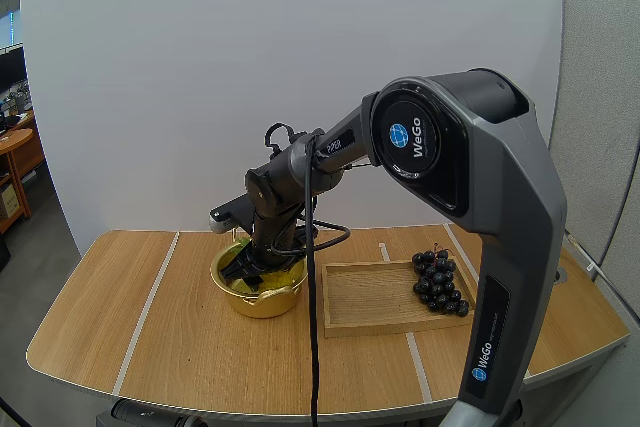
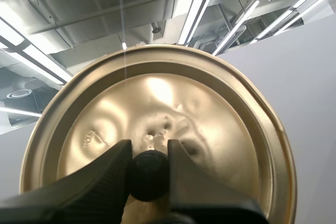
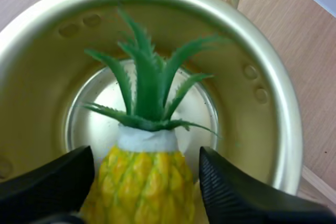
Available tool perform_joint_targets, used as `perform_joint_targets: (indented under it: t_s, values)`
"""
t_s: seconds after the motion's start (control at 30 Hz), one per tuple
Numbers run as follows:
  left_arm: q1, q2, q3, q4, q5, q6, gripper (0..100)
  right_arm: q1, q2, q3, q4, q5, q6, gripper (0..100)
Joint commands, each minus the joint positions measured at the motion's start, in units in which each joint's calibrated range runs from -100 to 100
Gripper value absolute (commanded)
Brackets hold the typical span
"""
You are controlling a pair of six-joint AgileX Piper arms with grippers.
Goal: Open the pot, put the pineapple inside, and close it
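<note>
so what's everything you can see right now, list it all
pot: 1, gold, on the table left of the tray, lid off
pineapple: 1, yellow with green leaves, inside the pot
lid: 1, gold, held up off the pot by its knob
knob: 1, black, at the lid's middle
tray: 1, wooden, on the table right of the pot
grapes: 1 bunch, dark, on the tray's right end
table: 1, light wood, under everything
right arm: 1, grey and black, reaching down into the pot
right gripper: 1, black, in the pot at the pineapple
left gripper: 1, black, pinching the lid's knob
</note>
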State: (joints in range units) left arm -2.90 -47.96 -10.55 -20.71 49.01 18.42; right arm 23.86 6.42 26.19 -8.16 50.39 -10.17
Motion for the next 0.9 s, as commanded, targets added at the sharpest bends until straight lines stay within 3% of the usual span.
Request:
perform_joint_targets:
  t_s: [0.0, 0.27, 0.87]
  values:
    - [0.01, -0.16, -0.40, 0.22, -1.97, -0.41, 0, -0.27, -1.97, -0.50, 0.11, 1.05, 0.05, 100]
    - [0.01, -0.16, -0.40, 0.22, -1.97, -0.41, 0, -0.27, -11.26, -0.50, 1.03, 2.31, 0.12, 100]
    - [0.01, -0.16, -0.40, 0.22, -1.97, -0.41, 0, -0.27, -46.52, -0.50, 2.45, 21.96, 0.12, 100]
